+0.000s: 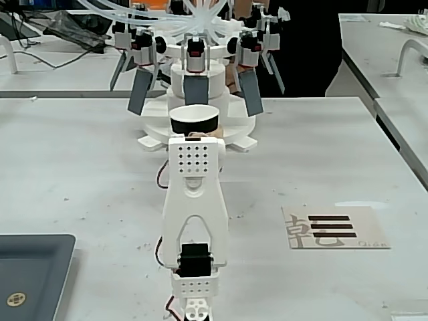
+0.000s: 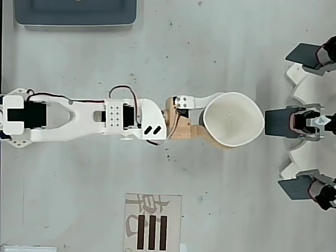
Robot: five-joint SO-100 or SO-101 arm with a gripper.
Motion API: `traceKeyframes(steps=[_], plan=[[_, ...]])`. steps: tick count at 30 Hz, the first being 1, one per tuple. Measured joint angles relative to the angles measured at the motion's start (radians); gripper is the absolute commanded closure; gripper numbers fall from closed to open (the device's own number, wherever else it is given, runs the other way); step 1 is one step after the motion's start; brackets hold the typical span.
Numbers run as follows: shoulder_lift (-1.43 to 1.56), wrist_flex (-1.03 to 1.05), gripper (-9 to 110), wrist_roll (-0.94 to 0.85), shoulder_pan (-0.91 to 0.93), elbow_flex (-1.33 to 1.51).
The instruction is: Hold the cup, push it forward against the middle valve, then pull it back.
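In the overhead view my gripper [image 2: 224, 119] is shut on the cup [image 2: 232, 119], one white finger [image 2: 210, 100] and one tan finger [image 2: 207, 137] pressing its sides so the white rim is squeezed out of round. The cup's far edge is up against the middle valve [image 2: 278, 122], a flat dark-grey paddle. In the fixed view the cup [image 1: 194, 120] shows its black wall and white rim just above my white wrist [image 1: 194, 160], directly in front of the middle valve [image 1: 196, 90]. My fingers are hidden behind the wrist there.
Slanted paddles [image 1: 140, 90] [image 1: 249, 92] flank the middle one on the white round dispenser base [image 1: 231, 137], with clear tubes above. A dark tray [image 1: 30, 274] lies near left. A card with black bars [image 1: 334, 227] lies right of the arm.
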Motion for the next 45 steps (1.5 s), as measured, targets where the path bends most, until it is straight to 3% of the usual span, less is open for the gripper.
traceKeyframes(steps=[30, 36, 45], plan=[[-0.058, -0.008, 98, 0.0, 0.0, -0.034], [-0.201, -0.006, 98, 0.0, -0.005, -0.19], [-0.535, 0.11, 98, 0.006, -0.006, -0.65]])
